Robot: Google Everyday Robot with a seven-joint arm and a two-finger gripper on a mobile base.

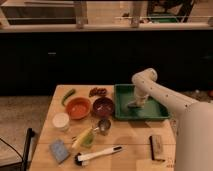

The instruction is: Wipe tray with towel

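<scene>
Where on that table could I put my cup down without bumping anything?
Bare wood lies between the white brush and the dark block, below the green tray. The left side is crowded with bowls. The gripper is inside the tray.
</scene>
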